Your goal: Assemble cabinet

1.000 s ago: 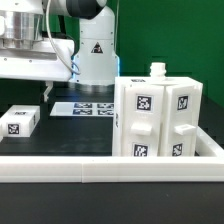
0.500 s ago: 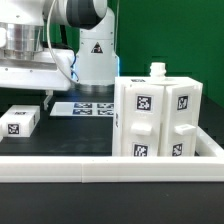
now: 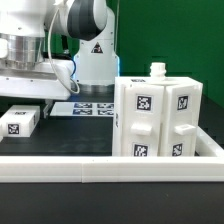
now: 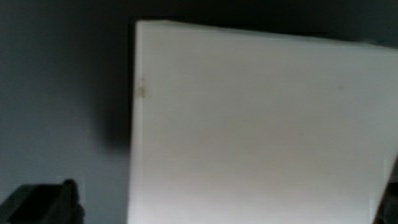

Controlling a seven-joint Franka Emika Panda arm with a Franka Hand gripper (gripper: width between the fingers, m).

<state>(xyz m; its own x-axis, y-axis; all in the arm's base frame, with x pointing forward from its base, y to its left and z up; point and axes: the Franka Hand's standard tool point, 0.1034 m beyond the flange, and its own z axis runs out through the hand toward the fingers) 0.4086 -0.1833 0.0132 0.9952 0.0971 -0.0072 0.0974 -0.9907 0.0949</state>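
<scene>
finds the cabinet (image 3: 158, 118) at the exterior view's right, upright on the black table (image 3: 65, 142), just behind the white rail (image 3: 100, 168) running across the front. counts four square black-and-white tags (image 3: 143, 102) on its two near faces, two high and two low, all pattern and no letters; notes a small white knob (image 3: 157, 70) on its top. reads no word or brand anywhere: only a triangle sticker (image 3: 96, 47) on the white robot base (image 3: 95, 62) farther back, its mark too small to make out. sees the marker board (image 3: 88, 108) flat on the table between base and cabinet, cut off by the cabinet on one side and clear of the arm (image 3: 80, 20) on the other. places a small white block (image 3: 20, 122) with tags at the exterior view's left, well apart from the cabinet, lying low on the table. puts the gripper (image 3: 38, 98) just above and behind that block, low over the table, well apart from the cabinet. finds the fingers apart: makes out no clear fingertips from outside, but catches two dark fingers (image 4: 45, 200) from the wrist, one at each side, cut off by the frame. gets from the wrist view alone a plain white panel (image 4: 258, 130), blurred, tagless on the shown face, over dark table; cannot say which part this is, nor whether touched. gets from the exterior view alone the cabinet, block, marker board and base.
</scene>
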